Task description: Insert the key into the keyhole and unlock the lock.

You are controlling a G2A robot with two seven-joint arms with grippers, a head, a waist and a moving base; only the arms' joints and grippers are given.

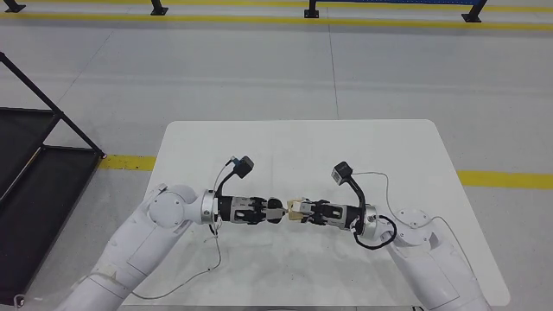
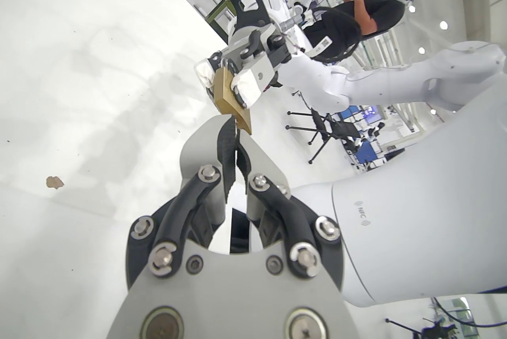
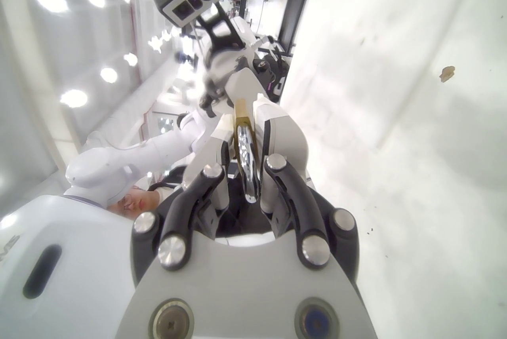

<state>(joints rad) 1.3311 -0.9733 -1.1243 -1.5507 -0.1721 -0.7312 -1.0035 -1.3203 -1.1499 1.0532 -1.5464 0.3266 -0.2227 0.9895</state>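
- Left claw (image 2: 234,136): pressed together on the key (image 2: 238,130), which is mostly hidden in the grip; its tip meets the lock's lower face.
- Lock (image 2: 226,98): brass padlock, held in the air above the desk (image 1: 389,155) between the two arms.
- Right claw (image 3: 244,126): pinching the lock body, shackle (image 3: 248,162) toward its wrist.
- Risk: a slight angular misalignment may jam the key or twist it in the grip. Turning torque may rotate the lock in the right claw.
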